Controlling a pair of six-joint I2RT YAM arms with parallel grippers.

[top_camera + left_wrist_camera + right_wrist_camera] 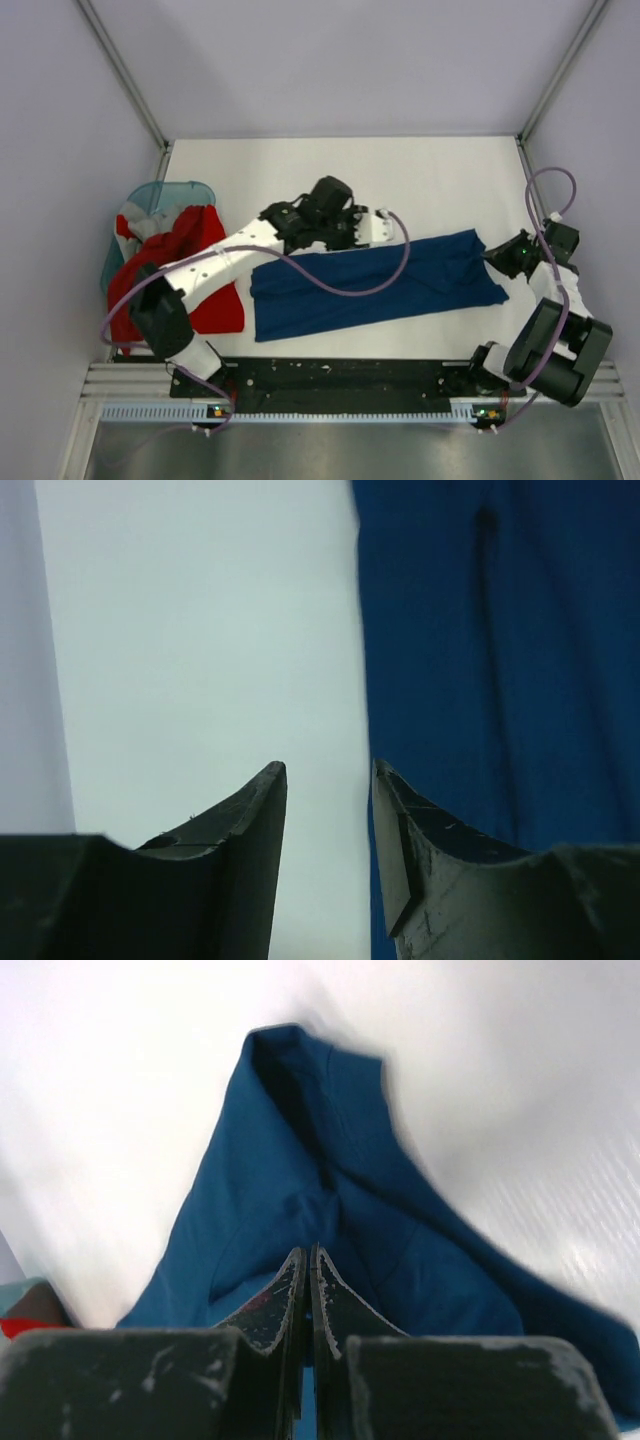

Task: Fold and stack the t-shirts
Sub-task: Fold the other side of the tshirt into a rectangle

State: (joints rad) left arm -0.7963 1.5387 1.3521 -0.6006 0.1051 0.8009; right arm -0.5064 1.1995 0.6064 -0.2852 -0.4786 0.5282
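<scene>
Navy t-shirt (380, 280) lies mid-desk (440, 180) as a long, roughly folded band. The left gripper (325, 770) is released, jaws apart astride the shirt's far edge (one finger over bare desk, one over cloth), likely set to pinch that hem for the next fold. The right gripper (308, 1252) is clenched at the shirt's right end, probably to anchor it; can't tell if cloth is caught. Red t-shirt (190, 255) is heaped at the left by the teal basket (160, 192), unfolded.
</scene>
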